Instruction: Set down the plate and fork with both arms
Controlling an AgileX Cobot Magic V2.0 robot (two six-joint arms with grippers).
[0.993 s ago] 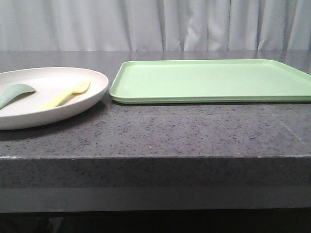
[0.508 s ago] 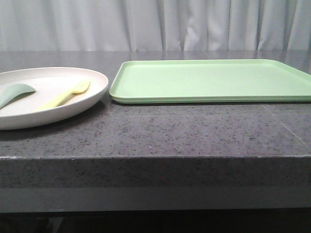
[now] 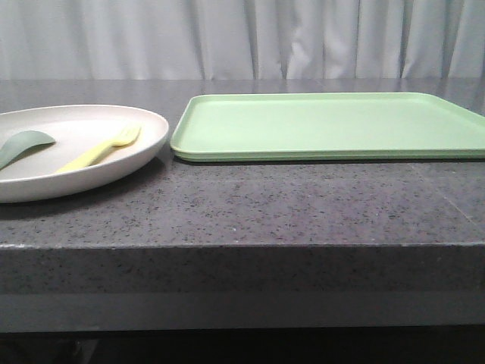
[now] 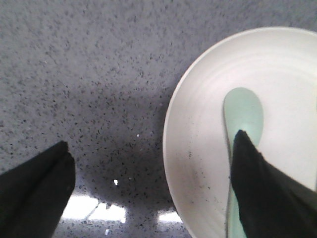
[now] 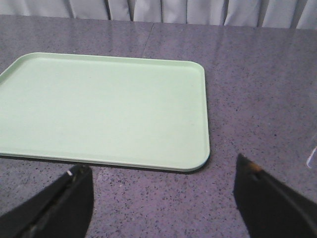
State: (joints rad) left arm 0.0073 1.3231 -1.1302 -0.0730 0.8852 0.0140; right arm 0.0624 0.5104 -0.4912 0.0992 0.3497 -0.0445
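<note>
Seemingly both jaws gape wide, left gripper [image 4: 148, 163] above plate [image 4: 198, 148] rim.

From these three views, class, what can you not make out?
- Plate: left side cut off by the front view's edge.
- Spoon: handle hidden behind a finger of the left pincer in the left wrist view.
- Fork: absent from the wrist views.
- Tray: left end cut off in the right wrist view.

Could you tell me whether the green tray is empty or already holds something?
Empty. The tray shows only bare green surface in both views; the fork lies in the plate.
</note>
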